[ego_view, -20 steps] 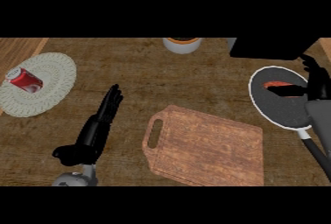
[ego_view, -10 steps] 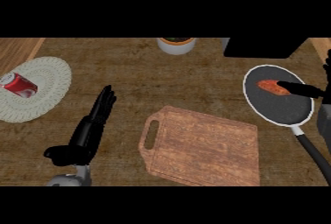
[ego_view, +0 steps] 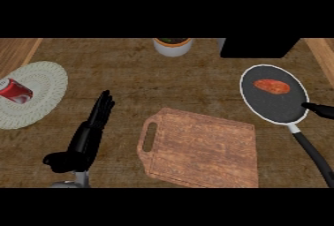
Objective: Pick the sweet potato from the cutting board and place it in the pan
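Orange-red and oblong, the sweet potato [ego_view: 272, 86] lies in our black round pan with the pale rim [ego_view: 272, 93], in its upper half, long axis running left to right and dipping slightly rightward. Our left hand [ego_view: 91, 132] rests released, fingers straight, on the wooden desk [ego_view: 163, 84] beside the brown wooden cutting board [ego_view: 201, 149]. Only fingertips of our right hand [ego_view: 320, 108] show by the pan's rim; we cannot tell their state.

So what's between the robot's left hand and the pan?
In the head view, the wooden cutting board lies between the left hand and the pan; nothing sits on it.
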